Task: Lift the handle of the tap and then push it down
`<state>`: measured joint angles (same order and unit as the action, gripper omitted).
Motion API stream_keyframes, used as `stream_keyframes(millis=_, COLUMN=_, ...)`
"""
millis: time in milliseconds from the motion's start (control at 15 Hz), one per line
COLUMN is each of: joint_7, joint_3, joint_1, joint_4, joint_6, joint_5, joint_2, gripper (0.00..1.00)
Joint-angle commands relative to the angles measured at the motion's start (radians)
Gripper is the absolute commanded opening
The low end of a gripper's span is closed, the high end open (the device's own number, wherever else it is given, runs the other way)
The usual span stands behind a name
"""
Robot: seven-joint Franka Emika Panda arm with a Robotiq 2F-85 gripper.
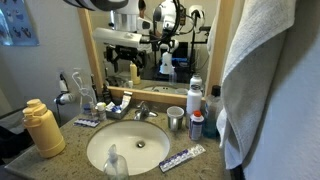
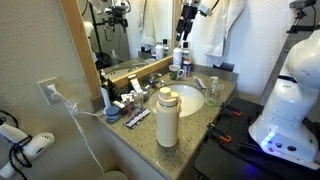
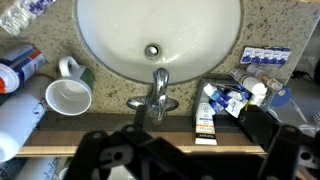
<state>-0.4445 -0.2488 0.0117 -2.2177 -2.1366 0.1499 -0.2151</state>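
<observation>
The tap (image 3: 158, 92) is a small chrome faucet at the back edge of the white basin (image 3: 110, 50). Its short chrome handle (image 3: 157, 100) lies low over the tap's base. The tap also shows in an exterior view (image 1: 143, 112) behind the basin (image 1: 100, 150). My gripper (image 3: 185, 150) is open and empty, its dark fingers spread wide on either side of the tap. It hangs high above the tap, well clear of it, as an exterior view (image 2: 186, 22) shows. Nothing is between the fingers.
A cup (image 3: 68, 96) stands beside the tap, and toothpaste tubes (image 3: 205, 112) and small bottles crowd the other side. A yellow bottle (image 1: 42, 128) stands on the counter and a towel (image 1: 270, 80) hangs nearby. The mirror (image 1: 160, 40) is right behind the tap.
</observation>
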Motion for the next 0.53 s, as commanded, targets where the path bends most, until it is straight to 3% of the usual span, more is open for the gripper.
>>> stream_keyframes(millis=0, joint_7=0.025, joint_3=0.075, joint_1=-0.004, joint_4=0.177, joint_6=-0.062, joint_5=0.001, joint_2=0.238, gripper=1.00)
stream_keyframes(millis=467, joint_7=0.119, joint_3=0.168, joint_1=-0.044, joint_4=0.429, joint_6=-0.120, joint_5=-0.095, joint_2=0.554, gripper=1.00)
